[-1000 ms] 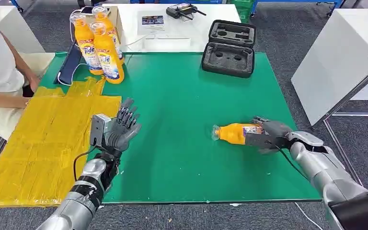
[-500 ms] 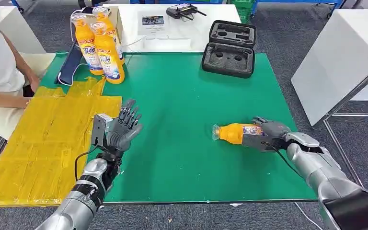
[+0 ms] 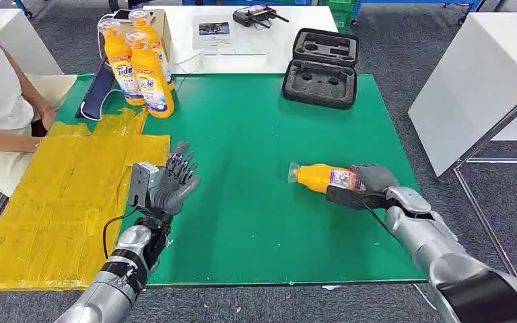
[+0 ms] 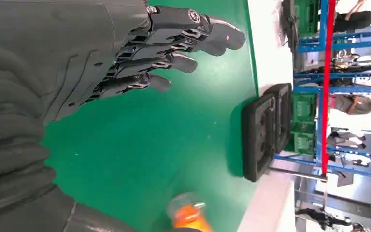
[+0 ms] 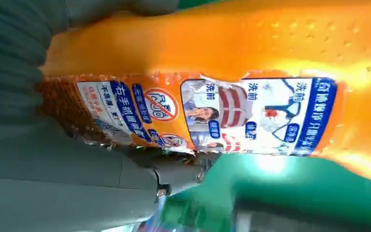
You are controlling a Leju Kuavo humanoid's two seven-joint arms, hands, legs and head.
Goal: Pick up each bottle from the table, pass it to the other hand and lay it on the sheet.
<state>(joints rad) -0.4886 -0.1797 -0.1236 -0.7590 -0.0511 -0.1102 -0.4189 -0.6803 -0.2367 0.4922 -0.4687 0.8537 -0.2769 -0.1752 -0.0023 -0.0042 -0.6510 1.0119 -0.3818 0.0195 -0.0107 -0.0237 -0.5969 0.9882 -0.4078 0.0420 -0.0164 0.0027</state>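
Orange bottle (image 3: 320, 177), green table (image 3: 256, 202), yellow sheet (image 3: 60, 195).

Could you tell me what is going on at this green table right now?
The robot's right hand grips an orange bottle lying sideways over the green table, cap toward the left hand. That left hand is held up, open and empty, beside the yellow sheet, which has no bottle on it. Three more bottles stand at the table's far corner. A person sits next to the sheet.

"Tide" on front standing bottle (image 3: 149, 84); held bottle (image 5: 232, 92) label has Chinese text, "洗前" readable
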